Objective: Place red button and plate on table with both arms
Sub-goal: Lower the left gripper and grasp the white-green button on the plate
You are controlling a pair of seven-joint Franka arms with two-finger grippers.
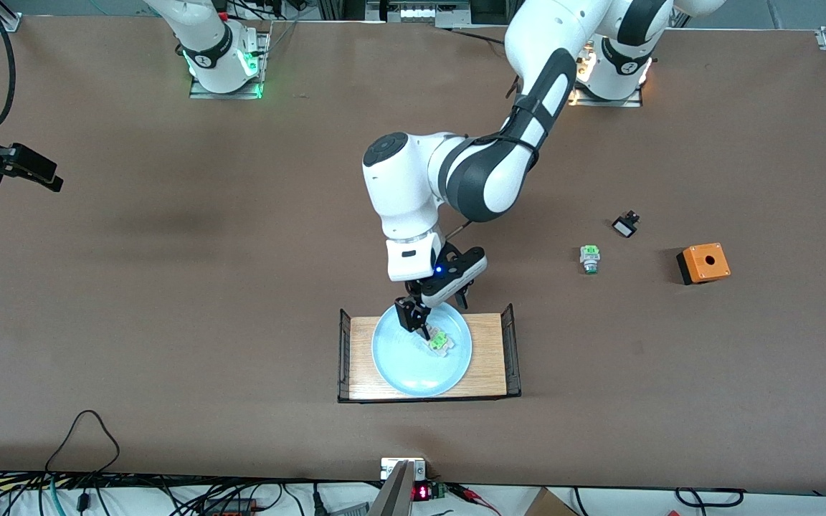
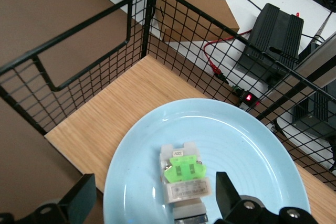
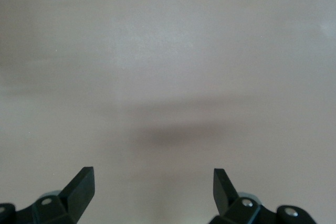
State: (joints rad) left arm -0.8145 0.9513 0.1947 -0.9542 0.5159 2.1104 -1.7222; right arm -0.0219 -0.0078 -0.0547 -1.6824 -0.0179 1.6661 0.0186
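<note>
near the middle of the counter's (image 1: 169, 301) front edge sits a wooden tray (image 1: 488, 358) with black wire ends, and the pale blue plate (image 1: 406, 365) lies on it. the button part (image 1: 439, 341) lies on its side in the plate; its white-and-green block body shows, while its cap is hidden under the tool. the left tool (image 1: 424, 328) hangs low over the plate, fingers spread wide, one on each side of the button part and not touching it. the tray's wire ends stand close beside the plate. toward the left arm's end of the counter lie a green-capped button (image 1: 589, 259), a small black part (image 1: 626, 225) and an orange box (image 1: 703, 263) with a hole, all well apart from the tray. the right tool (image 3: 152, 192) waits over bare counter at the right arm's end, fingers spread.
</note>
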